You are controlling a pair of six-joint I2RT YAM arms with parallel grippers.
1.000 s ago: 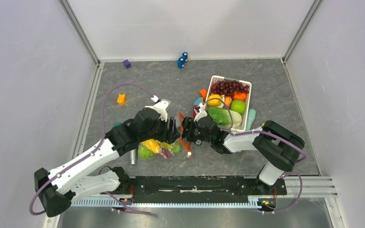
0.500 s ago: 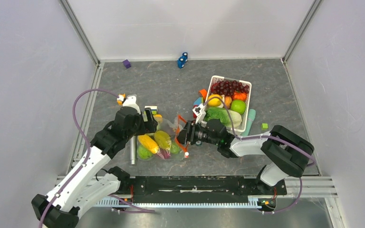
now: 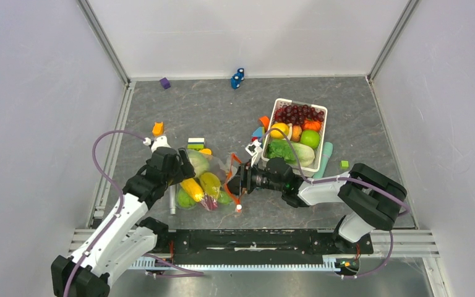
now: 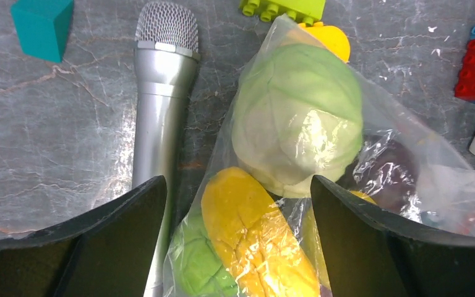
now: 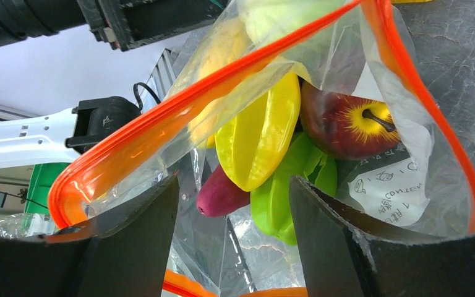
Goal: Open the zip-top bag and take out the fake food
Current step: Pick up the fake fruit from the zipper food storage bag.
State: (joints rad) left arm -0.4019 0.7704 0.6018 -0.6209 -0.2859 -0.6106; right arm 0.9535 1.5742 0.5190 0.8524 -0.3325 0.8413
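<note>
**Reader:** Where does the zip-top bag (image 3: pixel 207 184) lie, taking the white basket (image 3: pixel 302 103) as reference, and how do the arms stand?

**Legend:** The bag lies flat on the table (image 3: pixel 210 105), to the left of the basket and near it. Farthest from the basket, the left gripper (image 4: pixel 235 185) straddles the bag's sealed end with its jaws apart, clamped on nothing. A silver microphone (image 4: pixel 161 105) lies just beside the finger on the side away from the basket. Between bag and basket, the right gripper (image 5: pixel 229 185) faces the mouth, its jaws also apart. The red-orange zipper strip (image 5: pixel 210 80) loops across its view and appears already parted.

**Reader:** Which way does the bag point?

**Legend:** The long axis runs crosswise. The sealed end lies away from the basket and the mouth is turned toward it.

**Reader:** How should it handle?

**Legend:** The film is judged thin, soft, slippery and light, so it would crumple and slide rather than resist. The stiffer strip looks the surest hold at the mouth, and the sealed end the place to pin or lift. The fake food includes a cabbage (image 4: pixel 297 124), a corn cob (image 4: pixel 253 241) and a sweet potato (image 5: pixel 219 195). It looks hard, smooth, light and apt to roll, so each piece is best taken across its narrow width.
</note>
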